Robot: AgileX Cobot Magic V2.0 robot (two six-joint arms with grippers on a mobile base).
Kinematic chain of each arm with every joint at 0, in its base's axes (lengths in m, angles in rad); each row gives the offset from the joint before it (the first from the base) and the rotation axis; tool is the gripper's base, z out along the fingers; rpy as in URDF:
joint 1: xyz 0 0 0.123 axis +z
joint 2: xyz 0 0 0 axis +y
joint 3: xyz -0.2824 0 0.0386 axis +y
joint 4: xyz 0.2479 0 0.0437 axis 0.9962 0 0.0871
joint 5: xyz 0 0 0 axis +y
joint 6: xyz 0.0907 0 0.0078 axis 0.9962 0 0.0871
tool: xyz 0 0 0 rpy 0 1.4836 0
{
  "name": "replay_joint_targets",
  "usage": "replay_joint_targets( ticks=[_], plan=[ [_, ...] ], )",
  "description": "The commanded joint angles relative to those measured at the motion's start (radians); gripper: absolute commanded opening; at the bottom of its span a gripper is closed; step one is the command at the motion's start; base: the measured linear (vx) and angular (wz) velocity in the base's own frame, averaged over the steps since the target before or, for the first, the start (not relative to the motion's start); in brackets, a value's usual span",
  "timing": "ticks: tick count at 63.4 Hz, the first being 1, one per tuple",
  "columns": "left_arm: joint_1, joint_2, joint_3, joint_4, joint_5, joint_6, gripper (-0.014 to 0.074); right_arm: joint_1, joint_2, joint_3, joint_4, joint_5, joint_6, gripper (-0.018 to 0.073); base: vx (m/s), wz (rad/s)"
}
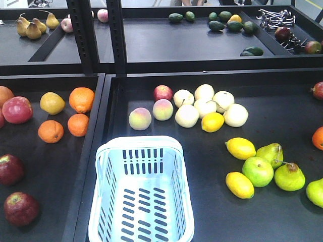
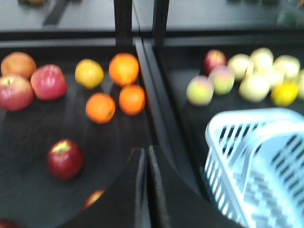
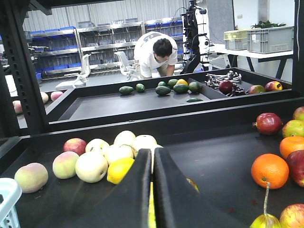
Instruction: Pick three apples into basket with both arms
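Two dark maroon apples [image 1: 10,169] [image 1: 21,208] lie in the left tray, left of the basket. The left wrist view shows one apple whole [image 2: 65,158], a second half hidden behind my left finger [image 2: 93,197], and a sliver of a third at the bottom left corner [image 2: 4,223]. The pale blue-white basket [image 1: 139,142] stands empty at the front of the right tray; it also shows in the left wrist view [image 2: 247,118]. My left gripper [image 2: 145,151] is shut and empty, above the tray divider. My right gripper [image 3: 153,152] is shut and empty, above the right tray. Neither arm shows in the front view.
Oranges [image 1: 78,124], a yellow fruit and brighter red apples [image 1: 17,109] lie behind the maroon apples. A raised divider [image 1: 96,151] separates the trays. Peaches lie behind the basket, pale fruits [image 1: 186,115] behind it and to the right, lemons [image 1: 240,147] and green pears [image 1: 289,176] to the right. Black posts [image 1: 83,35] stand behind.
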Motion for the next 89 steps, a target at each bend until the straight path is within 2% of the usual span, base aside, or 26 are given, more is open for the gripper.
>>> replay_joint_targets(
  ticks=[1, 15, 22, 29, 40, 47, 55, 60, 69, 76, 80, 89],
  plan=[
    [0.001, 0.076, -0.094, -0.010, 0.018, 0.044, -0.0006, 0.000, -0.013, 0.015, -0.010, -0.074, -0.001, -0.0009, 0.00, 0.00],
    [0.001, 0.119, -0.114, -0.009, 0.007, 0.042, -0.0003, 0.000, -0.013, 0.015, -0.010, -0.074, -0.001, -0.0009, 0.00, 0.00],
    [0.001, 0.119, -0.112, -0.010, 0.012, 0.058, 0.0045, 0.000, -0.013, 0.015, -0.010, -0.074, -0.001, -0.0009, 0.00, 0.00],
    [0.001, 0.119, -0.112, -0.010, 0.025, 0.065, 0.0174, 0.000, -0.013, 0.015, -0.010, -0.074, -0.001, -0.0009, 0.00, 0.00],
    [0.001, 0.119, -0.112, -0.003, 0.051, 0.065, 0.0538, 0.000, -0.013, 0.015, -0.010, -0.074, -0.001, -0.0009, 0.00, 0.00],
    [0.001, 0.119, -0.112, -0.002, 0.037, 0.065, 0.0717, 0.000, -0.013, 0.015, -0.010, -0.074, -0.001, -0.0009, 0.00, 0.00],
    [0.001, 0.119, -0.112, -0.013, -0.013, 0.082, 0.0726, 0.000, -0.013, 0.015, -0.010, -0.074, -0.001, -0.0009, 0.00, 0.00],
    [-0.005, 0.135, -0.115, -0.068, -0.030, 0.195, 0.0715, 0.000, -0.013, 0.015, -0.010, -0.074, -0.001, -0.0009, 0.00, 0.00],
    [-0.050, 0.196, -0.142, -0.299, 0.005, 0.575, 0.0708, 0.000, -0.013, 0.015, -0.010, -0.074, -0.001, -0.0009, 0.00, 0.00],
    [-0.094, 0.265, -0.180, -0.425, 0.007, 0.793, 0.0698, 0.000, -0.013, 0.015, -0.010, -0.074, -0.001, -0.0009, 0.00, 0.00],
    [-0.122, 0.310, -0.217, -0.448, 0.001, 0.869, 0.0698, 0.000, -0.013, 0.015, -0.010, -0.074, -0.001, -0.0009, 0.00, 0.00],
    [-0.201, 0.430, -0.300, -0.429, 0.001, 0.977, 0.0694, 0.000, -0.013, 0.015, -0.010, -0.074, -0.001, -0.0009, 0.00, 0.00]
  ],
)
